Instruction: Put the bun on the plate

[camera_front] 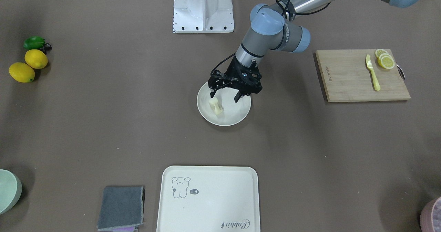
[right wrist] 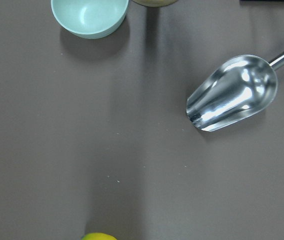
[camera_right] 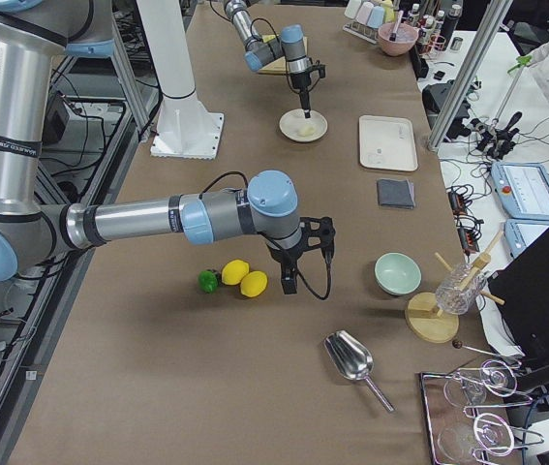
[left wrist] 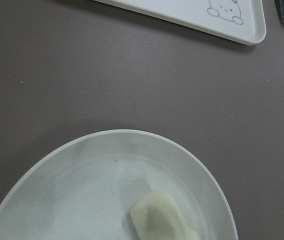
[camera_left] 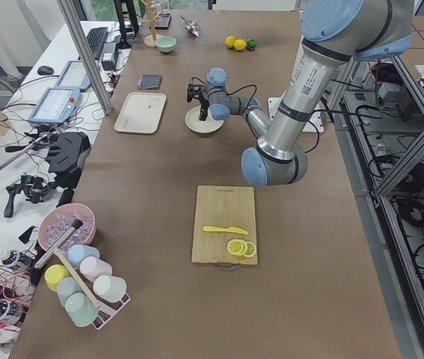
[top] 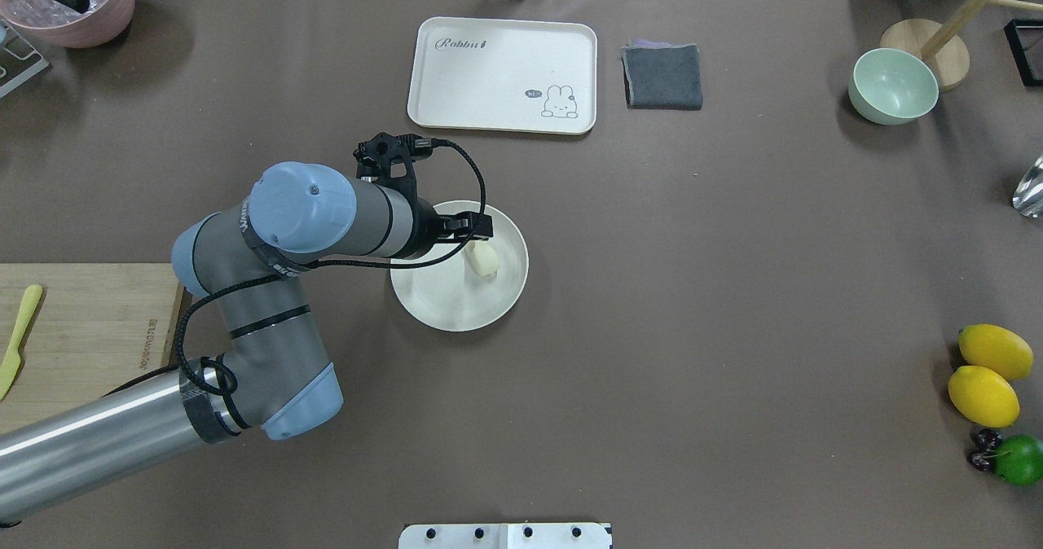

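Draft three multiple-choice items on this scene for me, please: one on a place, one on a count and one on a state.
1. Where does the bun lie?
A. on the tray
B. on the plate
C. on the cutting board

2. How many whole yellow lemons are there?
A. one
B. three
C. two

3. How do the jaws of the left gripper stand?
A. open
B. shut on the bun
C. shut on the knife

Answers:
1 B: the bun rests inside the plate's rim.
2 C: just two lemons show, side by side.
3 A: the jaws stand spread above the plate with nothing between them.
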You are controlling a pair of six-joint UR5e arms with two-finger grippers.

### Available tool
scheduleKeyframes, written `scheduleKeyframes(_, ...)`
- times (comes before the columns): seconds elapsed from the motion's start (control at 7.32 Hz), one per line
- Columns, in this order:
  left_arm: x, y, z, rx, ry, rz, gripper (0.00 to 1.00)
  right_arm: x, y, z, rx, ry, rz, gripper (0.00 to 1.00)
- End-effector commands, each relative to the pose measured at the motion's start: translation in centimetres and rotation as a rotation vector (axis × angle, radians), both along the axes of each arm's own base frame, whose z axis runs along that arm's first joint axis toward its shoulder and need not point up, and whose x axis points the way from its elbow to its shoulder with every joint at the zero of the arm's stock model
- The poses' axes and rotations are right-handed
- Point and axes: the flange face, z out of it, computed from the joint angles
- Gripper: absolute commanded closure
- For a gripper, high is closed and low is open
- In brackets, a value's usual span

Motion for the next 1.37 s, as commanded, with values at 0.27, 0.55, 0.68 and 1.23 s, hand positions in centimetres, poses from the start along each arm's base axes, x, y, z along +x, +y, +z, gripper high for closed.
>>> scheduleKeyframes(0.27,-23.3,-7.1,0.2,0.078,-0.388,0.21,0.03,4.6,3.4,4.7,-0.098,0.133,-0.053,0.0)
scheduleKeyframes(0.55,-37.3,-10.5,11.3,0.126,-0.485,0.321,0.03,4.5,3.9,8.1,-0.164,0.125,-0.058,0.0)
scheduleKeyframes(0.68,-43.7,-10.5,17.2,0.13,-0.497,0.365,0.03,4.4,4.1,9.4,-0.193,0.11,-0.058,0.0)
scheduleKeyframes(1.23,-58.0,-3.4,32.8,-0.061,-0.518,0.324,0.03,3.9,4.4,11.0,-0.228,0.066,-0.06,0.0)
